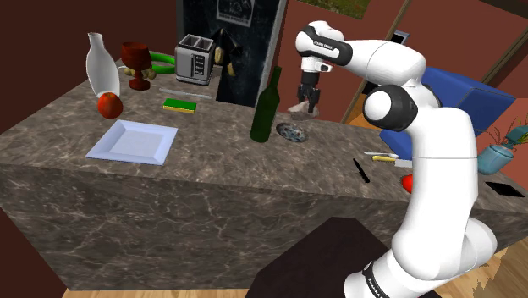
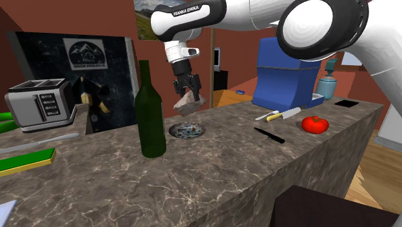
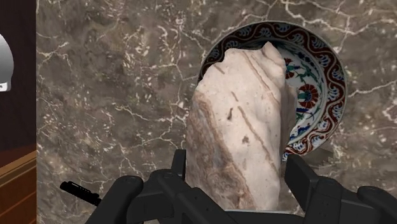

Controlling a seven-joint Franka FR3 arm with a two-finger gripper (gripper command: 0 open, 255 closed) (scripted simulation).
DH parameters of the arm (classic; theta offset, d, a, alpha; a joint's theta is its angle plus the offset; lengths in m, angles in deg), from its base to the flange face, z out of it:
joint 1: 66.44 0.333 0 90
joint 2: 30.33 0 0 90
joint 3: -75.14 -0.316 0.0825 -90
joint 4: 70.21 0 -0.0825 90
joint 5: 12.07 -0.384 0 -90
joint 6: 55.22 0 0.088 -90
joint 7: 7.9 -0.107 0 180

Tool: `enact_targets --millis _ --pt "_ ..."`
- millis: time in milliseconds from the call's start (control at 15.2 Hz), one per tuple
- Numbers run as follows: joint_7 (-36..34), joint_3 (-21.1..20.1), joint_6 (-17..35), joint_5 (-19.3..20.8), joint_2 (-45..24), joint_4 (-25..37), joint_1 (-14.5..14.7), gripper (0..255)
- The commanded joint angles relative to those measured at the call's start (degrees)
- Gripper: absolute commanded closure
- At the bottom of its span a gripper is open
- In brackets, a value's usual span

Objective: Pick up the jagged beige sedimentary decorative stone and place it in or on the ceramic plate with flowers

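Note:
My black gripper (image 2: 189, 97) is shut on a jagged beige stone (image 2: 189, 103) with reddish streaks and holds it in the air above the marble counter. In the wrist view the stone (image 3: 238, 137) sits clasped between both fingers (image 3: 300, 177) and hides part of the flowered plate (image 3: 315, 89), which lies on the counter below and partly beyond it. The plate (image 2: 187, 131) is small, round, with a red and blue pattern. In the shoulder view the gripper (image 1: 308, 105) hangs with the stone (image 1: 299, 108) a little behind the plate (image 1: 291, 132).
A dark green bottle (image 2: 150, 113) stands close beside the plate. A black knife (image 2: 268, 135), a yellow-handled knife (image 2: 274, 117) and a tomato (image 2: 315, 124) lie further along the counter. A toaster (image 1: 194, 59), sponge (image 1: 179, 105), square white plate (image 1: 133, 140), vase (image 1: 101, 64) and goblet (image 1: 135, 57) stand at the shoulder view's left.

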Motion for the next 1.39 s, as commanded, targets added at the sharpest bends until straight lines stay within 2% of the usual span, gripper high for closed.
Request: enact_targets --millis 0,924,1320 --pt "-0.2 0.0 1.3 0.0 0.0 -1.3 0.0 255" --pt "-1.2 -0.1 12.8 0.0 0.4 -13.3 -0.4 255" --pt "-1.2 -0.1 12.8 0.0 0.4 -13.3 -0.4 255"
